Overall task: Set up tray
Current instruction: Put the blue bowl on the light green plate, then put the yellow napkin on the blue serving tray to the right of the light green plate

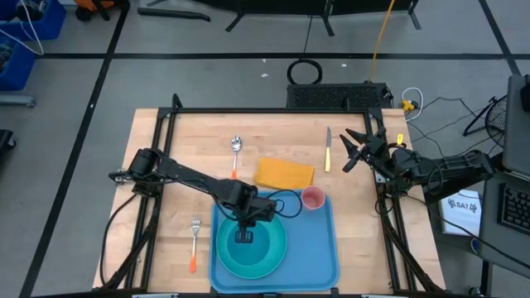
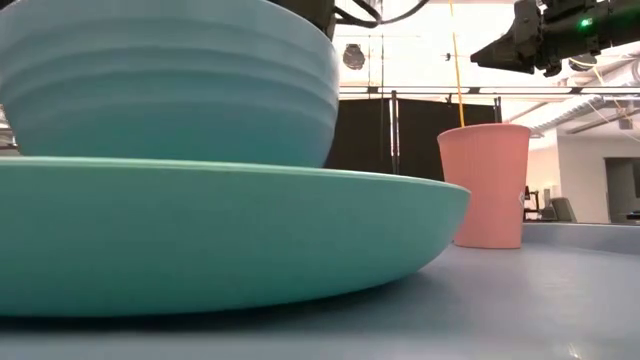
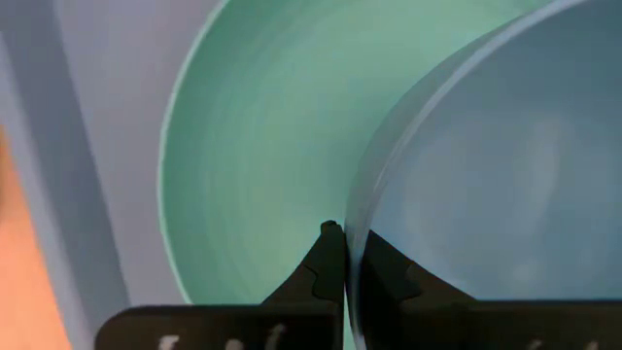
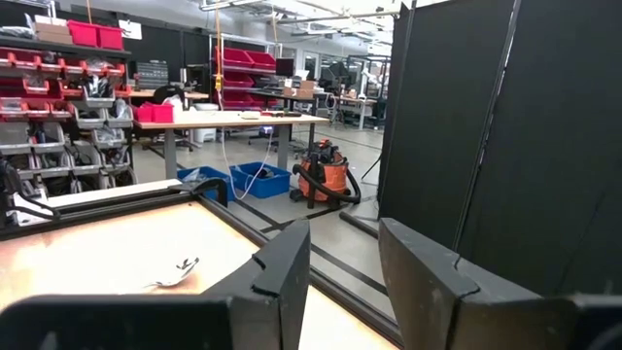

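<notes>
Blue tray (image 1: 319,248), left claw (image 3: 347,255) pinching bowl (image 3: 486,185) rim, right claw (image 4: 342,258) open.

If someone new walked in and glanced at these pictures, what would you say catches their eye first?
Most likely the big blue tray at the table's near edge, with the turquoise plate on it and a pale bowl sitting in the plate. The left gripper is pinching that bowl's rim. Next, the pink cup in the tray's far corner, and the right gripper raised and open off to the right.
</notes>
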You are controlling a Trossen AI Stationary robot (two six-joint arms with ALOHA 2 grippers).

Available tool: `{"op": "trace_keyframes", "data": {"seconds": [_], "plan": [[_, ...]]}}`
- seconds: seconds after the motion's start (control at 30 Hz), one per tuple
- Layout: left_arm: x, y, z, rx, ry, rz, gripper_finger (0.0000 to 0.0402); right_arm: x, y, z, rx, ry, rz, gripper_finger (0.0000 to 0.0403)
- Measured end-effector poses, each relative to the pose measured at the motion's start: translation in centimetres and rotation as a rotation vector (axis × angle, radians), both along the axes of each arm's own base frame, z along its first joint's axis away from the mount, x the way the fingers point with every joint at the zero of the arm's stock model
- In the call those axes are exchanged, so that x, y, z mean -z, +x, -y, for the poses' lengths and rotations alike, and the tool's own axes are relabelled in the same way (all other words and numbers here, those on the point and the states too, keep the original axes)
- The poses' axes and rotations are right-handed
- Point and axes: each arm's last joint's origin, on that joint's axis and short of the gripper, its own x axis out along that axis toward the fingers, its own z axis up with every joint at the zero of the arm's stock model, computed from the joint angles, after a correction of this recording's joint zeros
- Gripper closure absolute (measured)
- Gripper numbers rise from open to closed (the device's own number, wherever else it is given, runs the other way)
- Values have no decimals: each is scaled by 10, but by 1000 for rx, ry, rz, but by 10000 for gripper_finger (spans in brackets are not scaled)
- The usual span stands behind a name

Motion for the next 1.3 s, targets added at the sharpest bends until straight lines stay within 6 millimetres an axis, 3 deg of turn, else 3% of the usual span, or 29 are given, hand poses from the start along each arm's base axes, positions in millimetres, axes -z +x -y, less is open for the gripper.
{"op": "trace_keyframes", "data": {"seconds": [0.33, 0.5, 0.67, 0.77, 1.07, 1.17, 1.3], "plan": [[0, 1, 0, -5, -1, 8, 334, 0, 0, 0, 1, 0, -1, 287], [-3, 1, -3, 30, 17, 27, 323, 0, 0, 0, 1, 0, -1, 287], [-18, 0, -9, 50, 66, 113, 322, 0, 0, 0, 2, -2, -2, 287], [-39, -4, -12, 64, 110, 211, 322, 0, 0, 0, 2, -3, -3, 287], [-109, -37, -23, 63, 205, 478, 321, 0, 0, 0, 2, -4, -4, 287], [-115, -51, -28, 53, 240, 557, 321, 0, 0, 0, 1, -4, -4, 287], [-103, -72, -45, 6, 228, 675, 321, 0, 0, 0, 0, -7, -2, 287]]}}
